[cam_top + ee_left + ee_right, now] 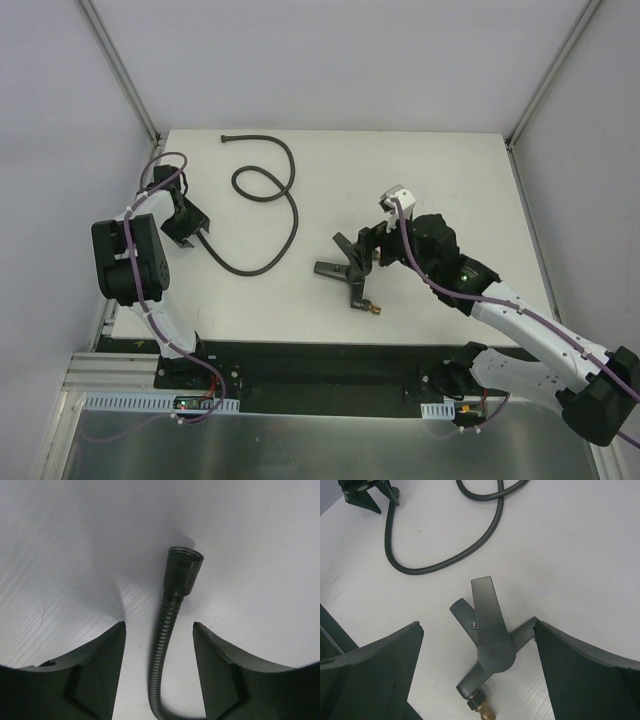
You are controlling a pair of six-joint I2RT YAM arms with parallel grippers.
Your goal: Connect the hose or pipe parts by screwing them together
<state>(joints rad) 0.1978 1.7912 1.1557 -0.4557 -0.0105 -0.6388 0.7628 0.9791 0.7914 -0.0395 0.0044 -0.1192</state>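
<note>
The dark grey ribbed hose point(285, 200) loops across the back left of the white table. One end lies at my left gripper point(200, 234). In the left wrist view its nut end point(184, 570) points away, and the hose point(162, 645) runs between the fingers of the half-open left gripper point(159, 625) with a gap on each side. The forked fitting point(347, 270) lies mid-table with a brass threaded end point(485, 712). My right gripper point(476, 625) stands wide open over the fitting point(490, 640). Its right finger point(555, 650) is clear of the fitting.
The table point(450, 180) has white walls at the left, back and right, with metal posts at the back corners. A dark rail point(320, 370) with the arm bases runs along the near edge. My left gripper point(365, 492) shows in the right wrist view.
</note>
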